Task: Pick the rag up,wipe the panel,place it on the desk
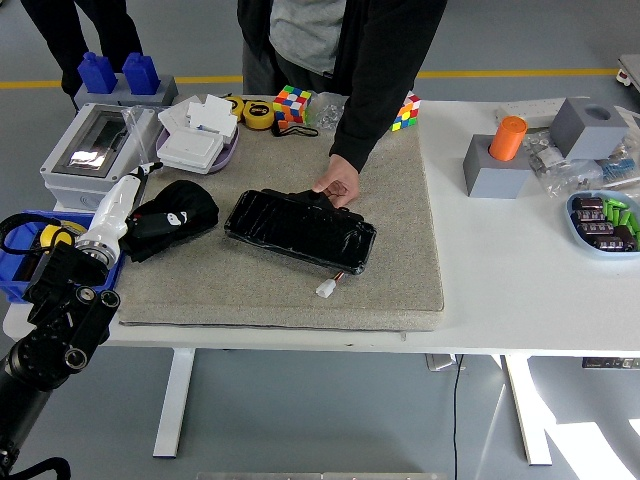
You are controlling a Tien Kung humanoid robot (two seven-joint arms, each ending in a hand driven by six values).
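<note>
At left on the grey mat [400,270], the left hand [125,205] touches the bunched black rag [175,215]; its grip cannot be told. Rightward lies the black panel [300,230], long axis left-right, steadied by a person's hand [337,183].

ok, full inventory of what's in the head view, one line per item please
rag: 1, black, bunched on mat's left edge
panel: 1, black, mid-mat, tilted
connector: 1, white, by panel's near edge
mat: 1, grey-beige, covers table centre
puzzle cubes: 2, multicolour, mat's far edge
tape measures: 2, yellow-black, far edge
junction box: 1, grey, far left
orange cylinder: 1, in grey block, right
tray: 1, light blue, small parts inside, far right
person's hand: 1, on panel's far edge
left hand: white, at the rag; grip unclear
right hand: out of view
</note>
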